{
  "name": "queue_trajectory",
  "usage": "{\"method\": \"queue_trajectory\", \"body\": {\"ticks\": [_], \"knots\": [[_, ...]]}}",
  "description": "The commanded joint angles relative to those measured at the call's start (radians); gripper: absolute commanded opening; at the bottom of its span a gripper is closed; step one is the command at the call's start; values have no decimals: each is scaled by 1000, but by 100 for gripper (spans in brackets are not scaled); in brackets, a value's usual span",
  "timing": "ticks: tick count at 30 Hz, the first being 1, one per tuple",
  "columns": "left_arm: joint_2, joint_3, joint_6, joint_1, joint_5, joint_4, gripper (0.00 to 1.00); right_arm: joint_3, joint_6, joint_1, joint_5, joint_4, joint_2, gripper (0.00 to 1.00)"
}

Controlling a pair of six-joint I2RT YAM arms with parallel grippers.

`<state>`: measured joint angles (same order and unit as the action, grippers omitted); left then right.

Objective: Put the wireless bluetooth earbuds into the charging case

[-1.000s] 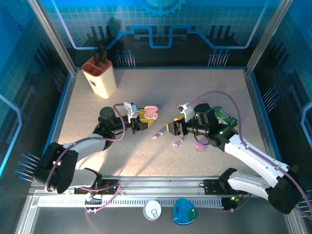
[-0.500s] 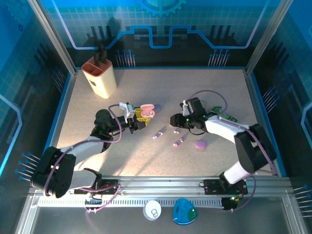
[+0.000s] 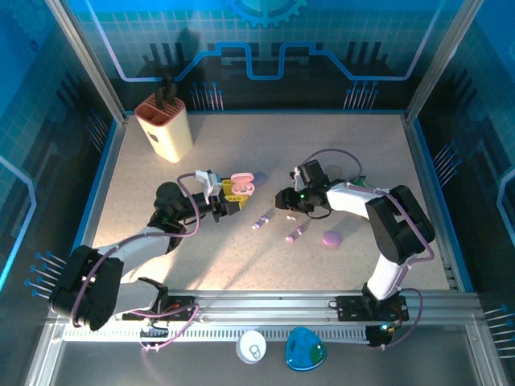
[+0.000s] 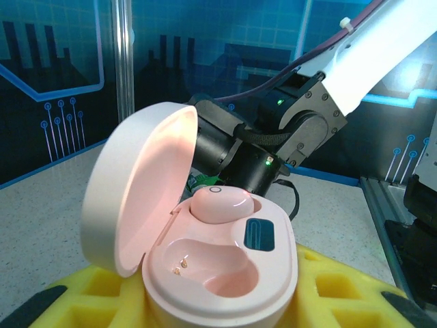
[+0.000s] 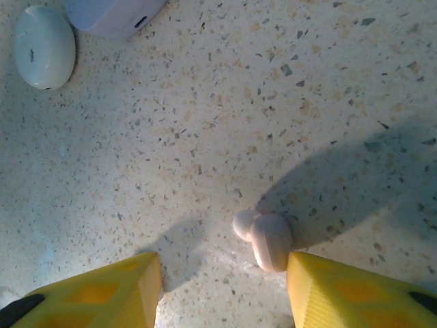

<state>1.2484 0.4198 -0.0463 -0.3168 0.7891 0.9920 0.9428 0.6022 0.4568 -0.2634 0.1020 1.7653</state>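
My left gripper [image 3: 229,195] is shut on the open pink charging case [image 4: 225,273], its yellow fingers [image 4: 328,287] against the case's sides. The lid [image 4: 130,184] stands up on the left. One pink earbud [image 4: 222,203] sits in the far slot; the near slot is bare. My right gripper [image 5: 222,280] is open, low over the table just right of the case [image 3: 244,186]. A loose pink earbud [image 5: 266,239] lies between its fingers, close against the right finger [image 5: 341,294]. Four lavender earbuds [image 3: 259,221] [image 3: 295,233] lie on the table in front.
A lavender case [image 3: 331,238] lies right of the loose buds. Another lavender case [image 5: 113,14] and a white case [image 5: 44,37] lie beyond my right gripper. A cream holder [image 3: 165,127] stands at the back left. A white case [image 3: 252,347] and a blue object [image 3: 305,350] sit below the rail.
My right arm has folded in, carrying its gripper a little back and left, down towards the table. The left gripper with the pink case has barely shifted.
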Motion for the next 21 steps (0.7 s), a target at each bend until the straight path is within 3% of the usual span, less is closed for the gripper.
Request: {"method": "queue_trajectory", "body": {"ticks": [1, 21], "knots": [[-27, -1, 3, 5, 7, 4, 34, 17, -12, -4, -16, -12, 34, 53], [-81, -33, 8, 5, -24, -6, 35, 128, -66, 108, -31, 24, 113, 54]]}}
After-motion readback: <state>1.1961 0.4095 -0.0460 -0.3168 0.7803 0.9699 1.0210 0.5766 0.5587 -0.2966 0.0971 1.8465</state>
